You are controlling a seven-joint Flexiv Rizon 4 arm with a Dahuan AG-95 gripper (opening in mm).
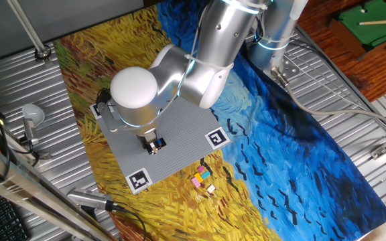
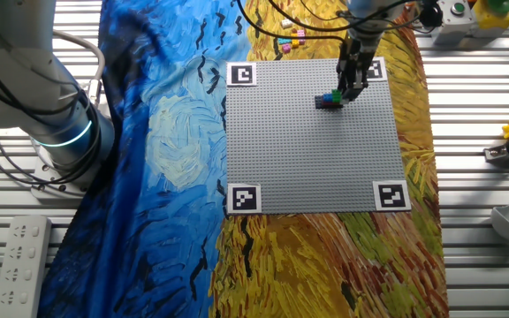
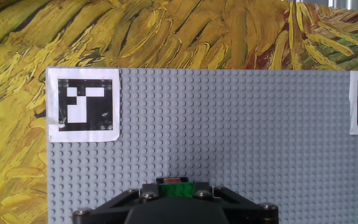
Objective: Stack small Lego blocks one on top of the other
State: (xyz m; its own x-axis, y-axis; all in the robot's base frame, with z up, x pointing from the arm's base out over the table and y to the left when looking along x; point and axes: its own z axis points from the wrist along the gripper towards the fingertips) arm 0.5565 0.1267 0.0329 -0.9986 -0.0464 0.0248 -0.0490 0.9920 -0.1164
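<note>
Grey studded baseplate [image 2: 307,150] lies on a painted cloth [image 2: 166,177] of yellow and blue swirls, with black-and-white tags [image 2: 244,197] at its corners. The gripper [image 2: 350,87] hangs low over the plate near one tagged corner, its fingers pointing down at a small cluster of Lego blocks [image 2: 330,99] that shows blue and green in the other fixed view. In one fixed view the gripper [image 1: 154,144] is mostly hidden under the arm's white round joint [image 1: 134,87], with a bit of blue and orange showing at its tip. In the hand view a green block with a red edge [image 3: 174,188] sits right at the front of the black gripper body, between the fingers; whether the fingers clamp it or merely flank it I cannot tell. More loose blocks [image 1: 202,177], pink, yellow and white, lie on the cloth just off the plate's edge, well apart from the gripper.
</note>
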